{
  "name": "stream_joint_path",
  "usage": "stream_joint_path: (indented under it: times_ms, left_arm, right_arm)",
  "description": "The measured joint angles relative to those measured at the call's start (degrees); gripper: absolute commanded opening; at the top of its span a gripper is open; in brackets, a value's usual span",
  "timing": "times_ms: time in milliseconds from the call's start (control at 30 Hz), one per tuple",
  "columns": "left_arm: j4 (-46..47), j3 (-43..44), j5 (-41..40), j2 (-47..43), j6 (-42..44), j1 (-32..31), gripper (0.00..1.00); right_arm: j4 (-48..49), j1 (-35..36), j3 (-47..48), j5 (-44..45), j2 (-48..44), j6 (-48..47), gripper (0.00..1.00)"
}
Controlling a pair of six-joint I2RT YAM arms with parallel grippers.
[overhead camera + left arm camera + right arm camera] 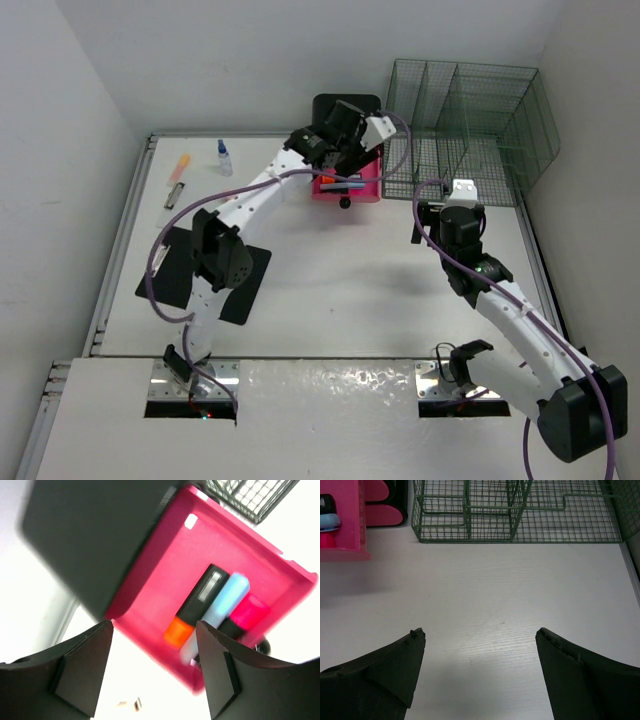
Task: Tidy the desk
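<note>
The white desk (350,290) holds a black-and-pink drawer unit (345,105) at the back. Its pink drawer (362,190) is pulled out. In the left wrist view the drawer (165,570) holds an orange-capped black marker (197,602), a light blue marker (222,610) and a pink marker (247,612). My left gripper (345,160) hovers over the drawer's front part, open and empty (154,630). My right gripper (445,205) is open and empty (480,632) above bare desk (495,595), right of the drawer (342,525).
A green wire organizer (465,125) stands at the back right, seen ahead in the right wrist view (515,510). A black clipboard (205,270) lies at the left. An orange marker (180,167), a small bottle (224,155) and a dark pen (173,195) lie at the back left.
</note>
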Motion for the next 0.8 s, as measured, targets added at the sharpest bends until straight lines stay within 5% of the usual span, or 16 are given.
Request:
stream_joint_path:
  times_ms: [233,467,633,800]
  left_arm:
    - [-4.76,0.07,5.49,-14.78,-4.44,8.31,0.84]
    - [-2.12,-9.86,9.55,-29.4,-10.58,40.89,0.93]
    - [-3.21,-13.09,14.14,-23.76,-14.16,51.8,0.93]
    - [-3.98,-13.03,16.52,-9.64,-16.79,54.69,0.79]
  right_arm:
    - [0.02,0.0,0.0,-0.98,-0.09,0.07,0.88]
    - [0.0,0.0,0.0,-3.26,0.22,0.07,0.88]
    - [0.02,0.0,0.0,-4.68,0.68,0.09,0.88]
    - [0.0,0.0,0.0,-5.55,1.03,0.11,0.88]
